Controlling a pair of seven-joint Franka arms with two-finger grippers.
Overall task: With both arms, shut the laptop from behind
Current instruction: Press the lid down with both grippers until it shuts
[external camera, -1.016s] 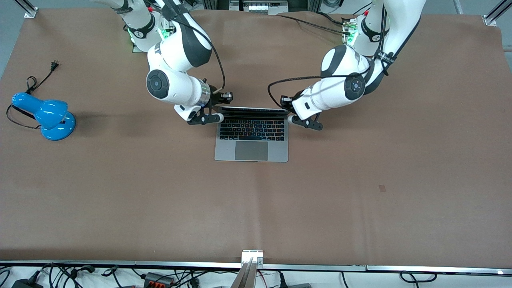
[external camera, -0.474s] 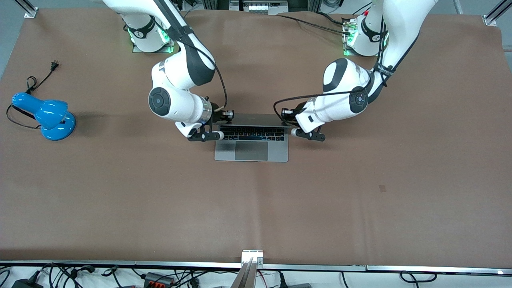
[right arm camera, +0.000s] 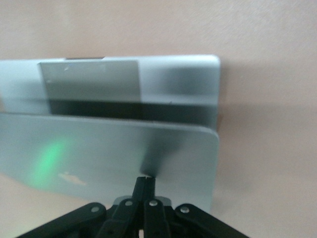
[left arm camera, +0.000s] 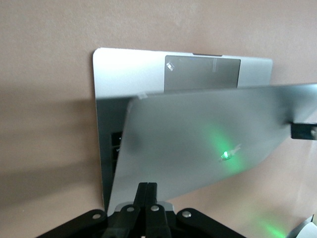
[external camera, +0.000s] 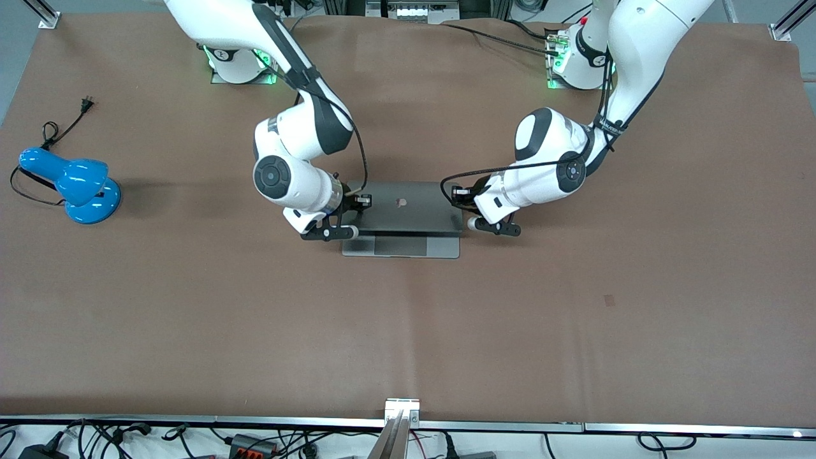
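Observation:
The silver-grey laptop [external camera: 401,245] lies mid-table with its lid [external camera: 414,213] tipped low over the base; the logo [external camera: 401,203] faces up. Only a strip of palm rest and trackpad shows. My right gripper [external camera: 349,233] is shut and empty, its fingertips against the lid's back at the corner toward the right arm's end. My left gripper [external camera: 472,223] is shut and empty against the lid's other corner. The left wrist view shows the shut gripper [left arm camera: 147,190] touching the lid [left arm camera: 208,139] above the trackpad [left arm camera: 203,72]. The right wrist view shows the same: gripper [right arm camera: 145,183], lid [right arm camera: 99,148], base [right arm camera: 173,79].
A blue desk lamp [external camera: 73,185] lies toward the right arm's end of the table, its cord and plug [external camera: 86,102] beside it. A metal bracket [external camera: 401,408] sits at the table edge nearest the front camera. Brown cloth [external camera: 408,331] covers the table.
Both grippers have moved toward the front camera and downward, pushing the lid from near upright to low over the base. The keyboard is now covered.

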